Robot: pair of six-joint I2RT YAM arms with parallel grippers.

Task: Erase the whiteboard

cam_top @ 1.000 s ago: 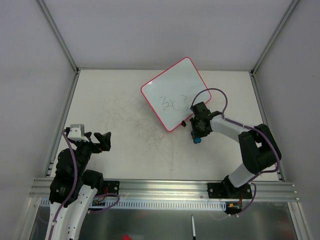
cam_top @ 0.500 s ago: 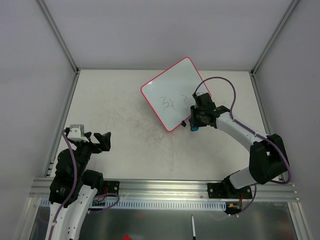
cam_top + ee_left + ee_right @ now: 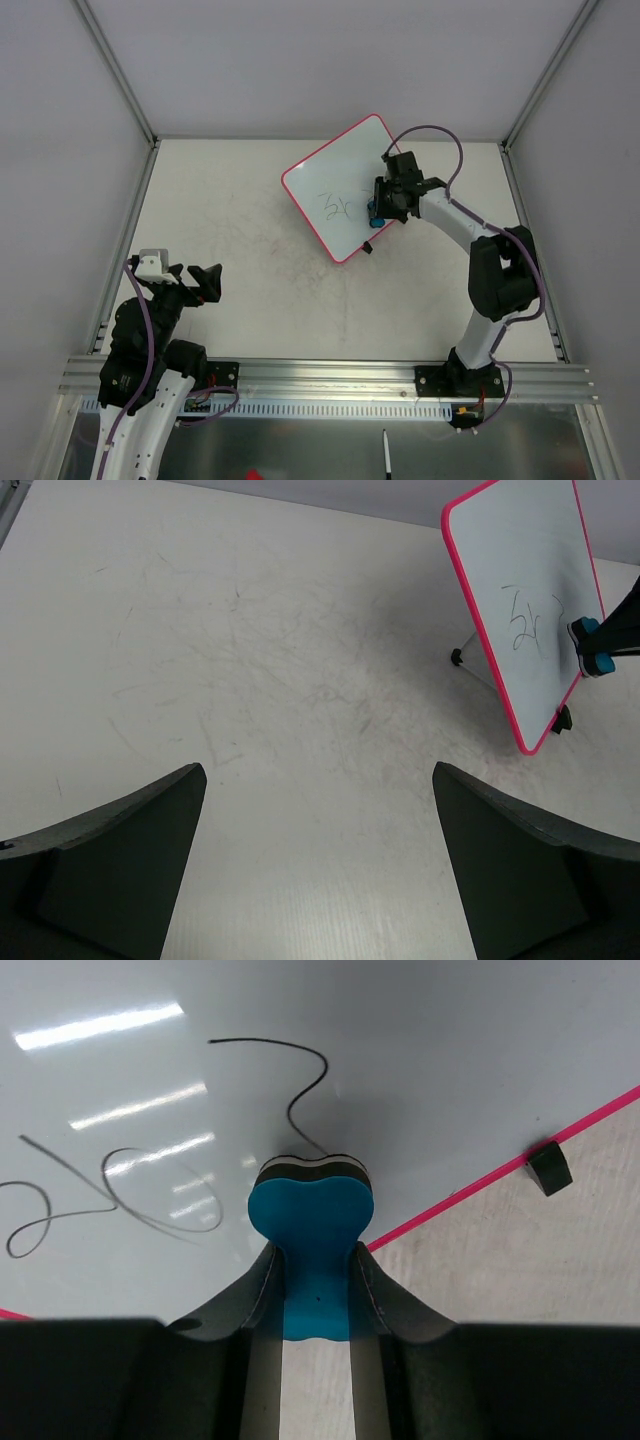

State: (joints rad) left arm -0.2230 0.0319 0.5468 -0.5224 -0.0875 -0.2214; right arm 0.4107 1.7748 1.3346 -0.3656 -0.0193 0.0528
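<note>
The right end effector (image 3: pixel 316 1295) is closed narrowly on the waist of a blue bone-shaped eraser (image 3: pixel 308 1205), one finger on each side of it. The eraser's dark felt end lies against the face of the whiteboard (image 3: pixel 335 175), right at the tail of a curling black stroke. More black marker strokes (image 3: pixel 110 1185) loop across the board to the left of the eraser in the right wrist view. Just right of the eraser runs the board's pink-red rim, with a small black clip (image 3: pixel 548 1167) on it.

The whiteboard sits towards the far edge of the tabletop (image 3: pixel 250 250), right of centre and turned at an angle to the edges. In the left wrist view it appears propped at a tilt, with a thin leg ending in a black foot (image 3: pixel 457 658) behind it. The right arm reaches from the near-right corner out over the board.

The left end effector (image 3: pixel 318 772) is spread wide with nothing between its fingers. It hangs over the near-left part of the tabletop, well apart from the board.
</note>
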